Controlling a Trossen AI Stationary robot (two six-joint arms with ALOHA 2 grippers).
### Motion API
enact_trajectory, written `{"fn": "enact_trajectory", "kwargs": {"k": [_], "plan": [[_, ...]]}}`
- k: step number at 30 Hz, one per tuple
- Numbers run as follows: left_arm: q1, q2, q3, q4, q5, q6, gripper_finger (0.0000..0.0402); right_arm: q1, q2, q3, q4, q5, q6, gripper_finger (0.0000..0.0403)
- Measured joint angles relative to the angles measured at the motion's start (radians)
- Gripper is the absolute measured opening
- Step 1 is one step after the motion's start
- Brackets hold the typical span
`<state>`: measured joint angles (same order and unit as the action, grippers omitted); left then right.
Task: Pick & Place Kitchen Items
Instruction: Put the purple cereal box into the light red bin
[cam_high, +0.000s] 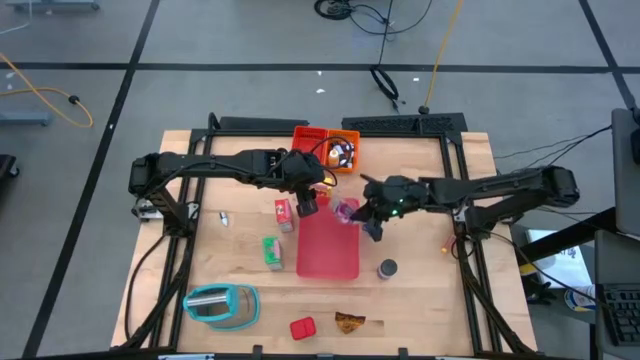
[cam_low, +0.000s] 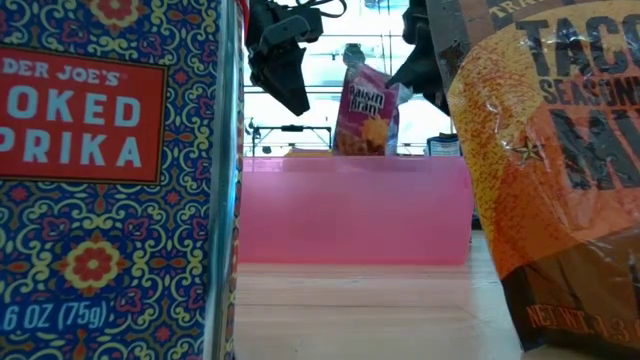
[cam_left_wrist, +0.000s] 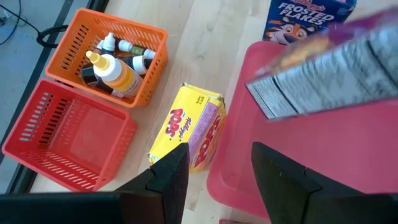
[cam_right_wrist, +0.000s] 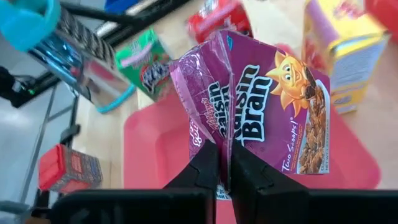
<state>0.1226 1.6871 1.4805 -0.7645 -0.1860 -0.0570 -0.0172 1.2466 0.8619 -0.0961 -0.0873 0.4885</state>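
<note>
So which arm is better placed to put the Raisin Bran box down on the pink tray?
The right. Its gripper is shut on the Raisin Bran box over the pink tray. The left gripper is open and holds nothing.

Two slender black jointed arms (cam_high: 230, 165) with dark, blunt fingers (cam_left_wrist: 169, 177).

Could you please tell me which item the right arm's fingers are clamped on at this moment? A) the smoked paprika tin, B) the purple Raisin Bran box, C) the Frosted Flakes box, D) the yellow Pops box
B: in the right wrist view, the right gripper has its fingers pinched on the edge of the Raisin Bran box, held over the pink tray.
</note>
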Motion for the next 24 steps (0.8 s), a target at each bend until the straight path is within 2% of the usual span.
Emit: {"fn": "enact_trajectory", "kwargs": {"k": [10, 16, 24], "plan": [[0.0, 0.0, 0.0, -0.005, 0.0, -0.002, 0.0177, 0.005, 0.112, 0.0, 0.044, -0.075, 0.006, 0.0018], [0.0, 0.0, 0.0, -0.012, 0.0, -0.003, 0.0177, -0.002, 0.127, 0.0, 0.039, -0.075, -0.008, 0.0027], [0.0, 0.0, 0.0, -0.012, 0.0, -0.004, 0.0177, -0.004, 0.126, 0.0, 0.039, -0.072, -0.058, 0.0061]]}}
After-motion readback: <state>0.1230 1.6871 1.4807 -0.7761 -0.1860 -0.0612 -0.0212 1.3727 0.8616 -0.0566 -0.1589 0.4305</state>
